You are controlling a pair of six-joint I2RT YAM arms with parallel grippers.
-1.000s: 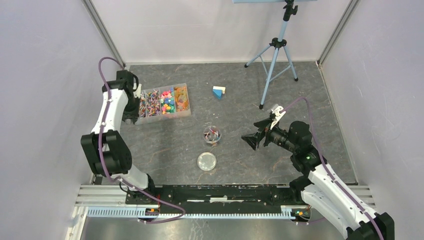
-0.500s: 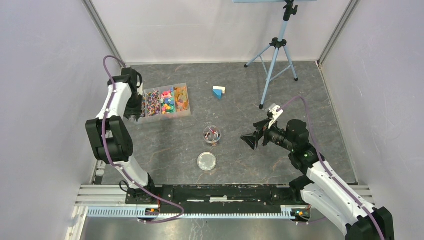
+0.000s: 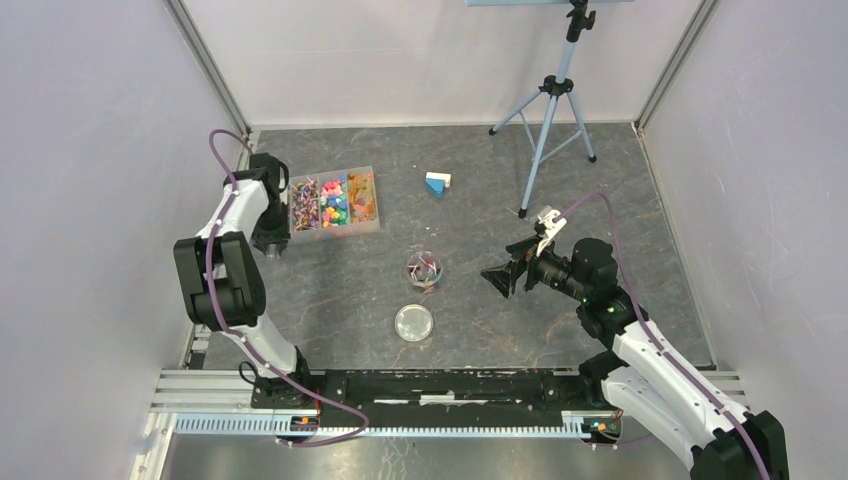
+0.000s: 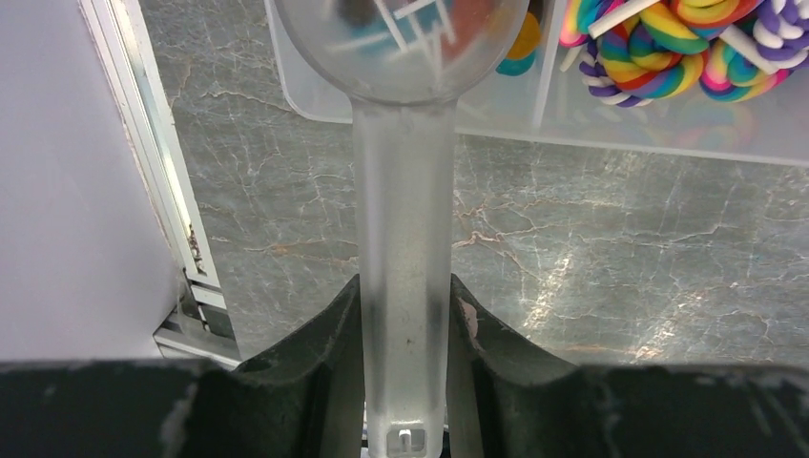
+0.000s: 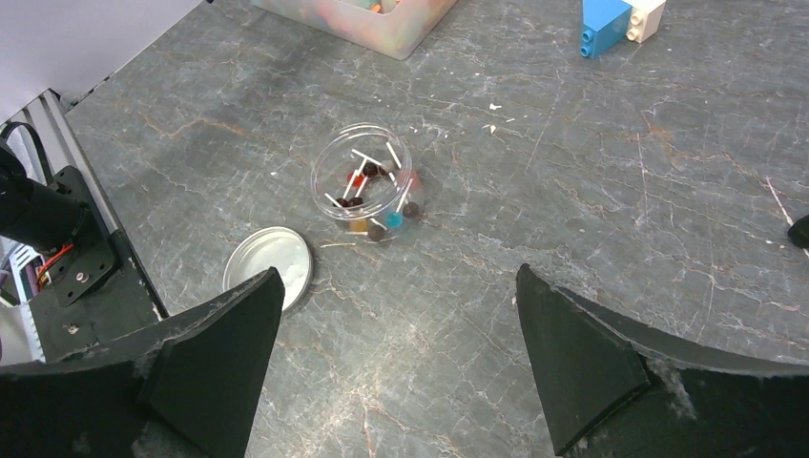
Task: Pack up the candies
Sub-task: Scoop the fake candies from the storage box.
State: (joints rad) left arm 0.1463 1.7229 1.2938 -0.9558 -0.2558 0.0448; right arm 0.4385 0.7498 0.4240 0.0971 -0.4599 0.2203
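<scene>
Left wrist: L hand (image 4: 403, 301) clamps scoop (image 4: 401, 181); candies (image 4: 668, 38) just beyond tip.

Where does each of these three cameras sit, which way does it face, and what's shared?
Top external: above and behind the bases, facing down; both arms show.
Left wrist: on the left arm, facing the tray's corner past the left gripper shut on a scoop.
Right wrist: facing down past the open right gripper at jar and lid.
Shared: top and right wrist both show jar and lid.
</scene>
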